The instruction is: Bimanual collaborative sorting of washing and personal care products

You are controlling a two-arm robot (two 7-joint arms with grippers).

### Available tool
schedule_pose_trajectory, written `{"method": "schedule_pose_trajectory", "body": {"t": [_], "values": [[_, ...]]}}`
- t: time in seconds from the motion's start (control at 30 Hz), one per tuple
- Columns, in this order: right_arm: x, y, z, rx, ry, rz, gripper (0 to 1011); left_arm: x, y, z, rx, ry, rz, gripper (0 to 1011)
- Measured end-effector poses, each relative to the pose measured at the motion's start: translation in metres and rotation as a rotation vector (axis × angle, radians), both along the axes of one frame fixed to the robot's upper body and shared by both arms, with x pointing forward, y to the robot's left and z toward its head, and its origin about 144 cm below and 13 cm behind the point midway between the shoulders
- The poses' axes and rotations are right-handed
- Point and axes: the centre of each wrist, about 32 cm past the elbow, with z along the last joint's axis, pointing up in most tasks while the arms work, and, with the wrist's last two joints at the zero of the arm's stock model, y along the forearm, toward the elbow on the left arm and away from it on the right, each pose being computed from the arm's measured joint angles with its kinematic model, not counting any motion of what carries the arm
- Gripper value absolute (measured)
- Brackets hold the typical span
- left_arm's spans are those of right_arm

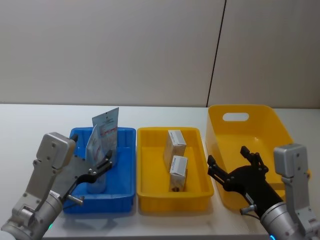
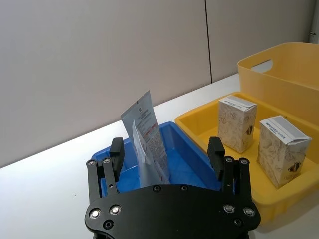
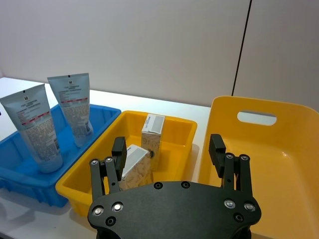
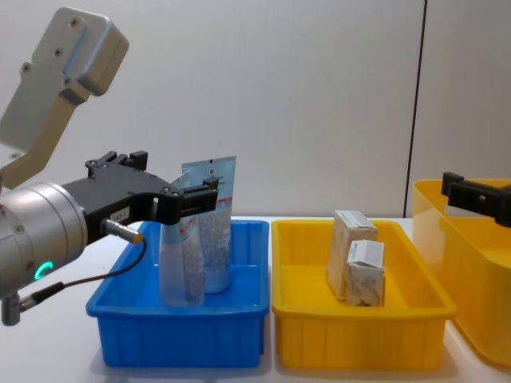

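Two pale blue tubes [image 1: 95, 145] [image 1: 106, 125] stand upright in the blue tray [image 1: 125, 131]. My left gripper [image 1: 106, 162] hovers at the nearer tube with its fingers [image 2: 117, 152] spread wide, touching nothing. From the chest view the left gripper [image 4: 196, 195] sits level with the tube tops [image 4: 214, 223]. Two beige boxes [image 1: 174, 144] [image 1: 178, 170] stand in the yellow tray [image 1: 170, 202]. My right gripper [image 1: 226, 154] is open and empty, held above the near left rim of the yellow basket [image 1: 250, 112].
The three containers stand side by side on a white table, blue tray left, yellow tray middle, handled basket right. The basket [image 3: 269, 144] holds nothing. A plain wall rises behind the table.
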Motion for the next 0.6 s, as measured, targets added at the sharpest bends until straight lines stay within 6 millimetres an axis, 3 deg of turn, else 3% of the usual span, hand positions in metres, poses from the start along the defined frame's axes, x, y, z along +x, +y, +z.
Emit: {"method": "schedule_pose_trajectory", "body": {"t": [0.6], "values": [[0.0000, 0.0000, 0.0000, 0.000, 0.000, 0.000, 1003, 0.0000, 0.0000, 0.0000, 0.000, 0.000, 0.000, 1001]]}}
